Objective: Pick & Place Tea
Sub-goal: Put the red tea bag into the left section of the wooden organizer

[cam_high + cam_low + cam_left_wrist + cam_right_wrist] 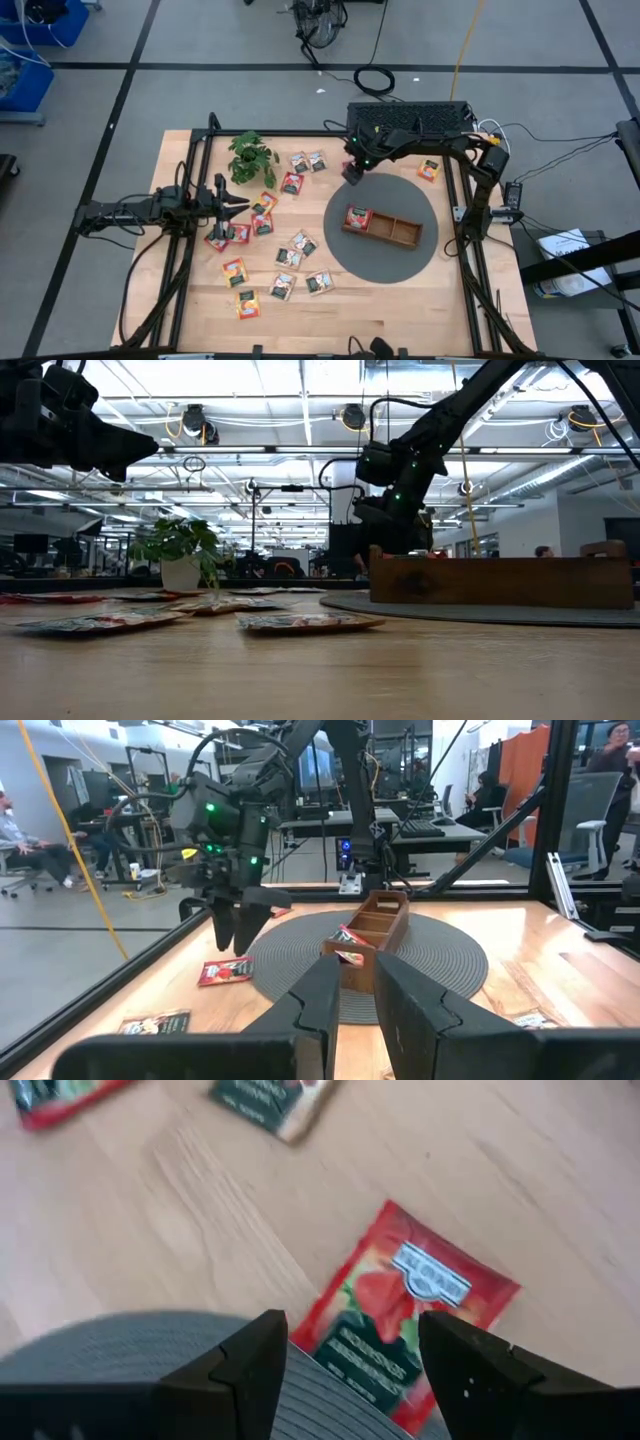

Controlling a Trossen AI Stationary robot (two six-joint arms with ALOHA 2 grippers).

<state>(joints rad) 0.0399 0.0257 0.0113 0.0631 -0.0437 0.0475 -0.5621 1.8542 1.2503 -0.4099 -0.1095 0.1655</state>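
High view: wooden worktop w/ a round grey mat on its right half. A long brown wooden tray lies on the mat; one red tea sachet sits in its left-end compartment, the other two compartments look bare. About fifteen more tea sachets lie scattered flat on the wood left of the mat, and one orange sachet lies near the mat's upper right edge. A small leafy plant stands near the worktop's back left. Left gripper sits high over the sachets at left; right gripper is at the mat's upper left edge.

Low view: sachets lie flat in the foreground; the tray stands on the mat at right, right arm coming down behind it.

Left wrist view: left gripper's jaws are nearly closed w/ a thin gap, nothing between them. Ahead, the tray shows a red sachet inside; right gripper hangs beside it, fingers pointing down.

Right wrist view: right gripper's jaws stand wide apart, empty, directly above a red strawberry-print sachet that lies partly on the mat edge, partly on wood.
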